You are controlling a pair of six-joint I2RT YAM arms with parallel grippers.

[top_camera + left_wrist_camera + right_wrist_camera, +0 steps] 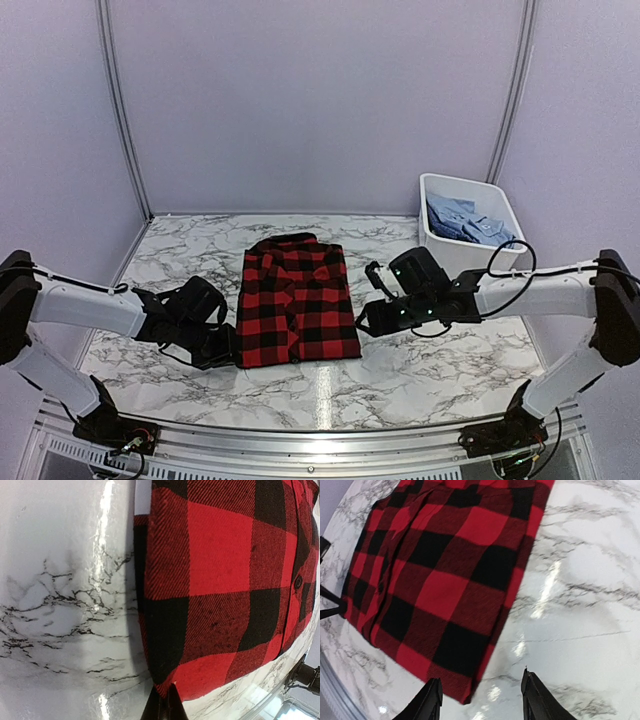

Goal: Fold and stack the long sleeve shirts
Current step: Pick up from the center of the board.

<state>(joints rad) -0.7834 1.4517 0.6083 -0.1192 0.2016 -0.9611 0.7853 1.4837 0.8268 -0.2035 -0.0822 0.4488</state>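
Marbled white worktop [430,370] runs out ahead of me, with pale partition walls [320,100] closing it in behind. At its middle lies the red-and-black check shirt [297,300], folded into a tidy rectangle, flat on the surface, collar at the far end and button placket facing up.

My left gripper [230,348] sits low at the shirt's near-left corner with its jaws pressed together. From my left wrist the tips meet right at the hem, and I cannot tell whether any cloth is pinched between them.

My right gripper [363,322] is just beside the shirt's right edge, towards its near-right corner. Its jaws stand wide apart and grip nothing. From my right wrist the shirt's corner shows in the gap between the two fingers [432,702], lying flat on the marble.

Beyond the shirt's far-right corner, well apart from it, stands a white plastic tub [440,250] with light blue shirts [470,222] crumpled inside.
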